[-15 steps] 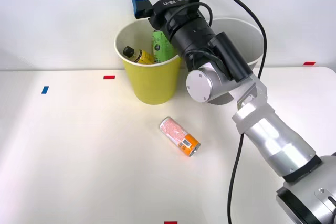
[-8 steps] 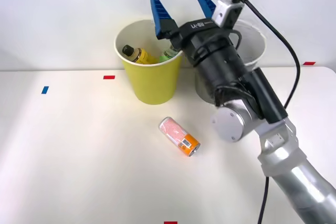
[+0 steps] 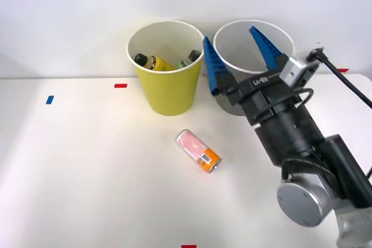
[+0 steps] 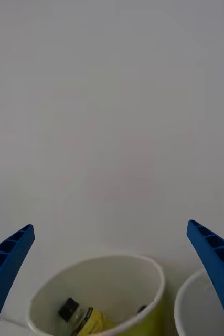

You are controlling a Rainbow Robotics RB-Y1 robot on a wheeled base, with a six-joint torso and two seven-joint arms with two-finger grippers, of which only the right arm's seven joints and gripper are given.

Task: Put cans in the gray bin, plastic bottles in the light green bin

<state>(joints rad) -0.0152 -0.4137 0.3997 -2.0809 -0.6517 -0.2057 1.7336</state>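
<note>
Hand [image 3: 239, 55] withdrew from light green bin [image 3: 168, 94], moved right, lower.

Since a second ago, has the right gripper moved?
Yes. The right gripper, open and empty, has swung from above the light green bin toward the robot's right, now in front of the gray bin.

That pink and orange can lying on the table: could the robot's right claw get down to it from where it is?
Probably yes. The can lies on its side in open table space with nothing over it, and the right claw is open, empty, raised near the bins.
</note>
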